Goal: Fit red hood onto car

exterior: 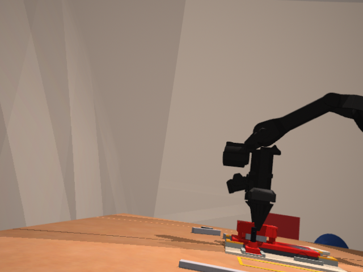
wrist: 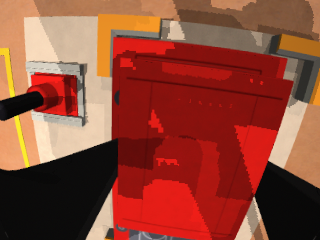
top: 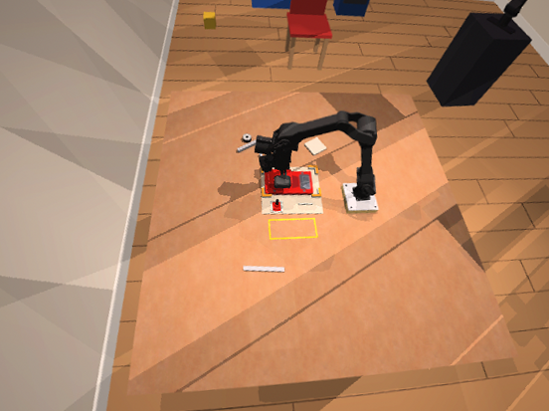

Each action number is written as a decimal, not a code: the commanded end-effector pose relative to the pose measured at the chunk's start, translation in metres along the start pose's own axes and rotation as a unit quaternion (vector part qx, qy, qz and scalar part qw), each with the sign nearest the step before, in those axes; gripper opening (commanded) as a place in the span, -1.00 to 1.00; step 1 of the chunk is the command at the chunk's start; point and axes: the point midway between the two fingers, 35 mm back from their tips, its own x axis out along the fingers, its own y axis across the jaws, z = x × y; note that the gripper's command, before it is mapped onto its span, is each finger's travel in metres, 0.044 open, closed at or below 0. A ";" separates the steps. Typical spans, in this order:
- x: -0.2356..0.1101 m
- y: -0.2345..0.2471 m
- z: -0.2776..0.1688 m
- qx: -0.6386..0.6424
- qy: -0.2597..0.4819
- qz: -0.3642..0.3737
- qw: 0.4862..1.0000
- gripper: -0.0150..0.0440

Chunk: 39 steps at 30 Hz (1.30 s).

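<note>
Hood (wrist: 194,147) rests low on the car (exterior: 288,249) inside the jig (top: 293,205), near the middle of the surface (top: 327,294), a little toward its far edge. In the wrist view the red shell covers most of the deck, with grey chassis showing only at its lower edge; whether it sits fully flat I cannot tell. The hand (exterior: 257,226) points straight down and is clenched on the hood, 1 dark finger (wrist: 60,207) pressed against each long side. On the jig's pale plate, beside the car, stands a small red block with a black pin (wrist: 47,96). A yellow outline (top: 291,228) lies just in front of the jig, and a grey bar (top: 263,269) beyond that. Behind the jig are a grey bolt-like part (top: 245,142) and a pale tile (top: 315,144). The arm's base plate (top: 350,206) sits at the jig's right.
</note>
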 end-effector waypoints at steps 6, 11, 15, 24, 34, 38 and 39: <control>0.004 0.000 0.000 -0.001 0.000 0.002 1.000 -0.49; 0.006 0.000 0.000 -0.001 0.000 0.002 1.000 -0.49; 0.007 0.000 0.000 -0.001 0.000 0.002 1.000 -0.49; 0.010 0.000 0.000 -0.001 0.000 0.002 1.000 -0.49; 0.011 0.000 0.000 0.000 0.000 0.000 1.000 -0.49; 0.011 0.000 -0.001 0.000 0.000 0.000 1.000 -0.14; 0.011 0.000 -0.001 0.000 0.000 0.000 1.000 -0.05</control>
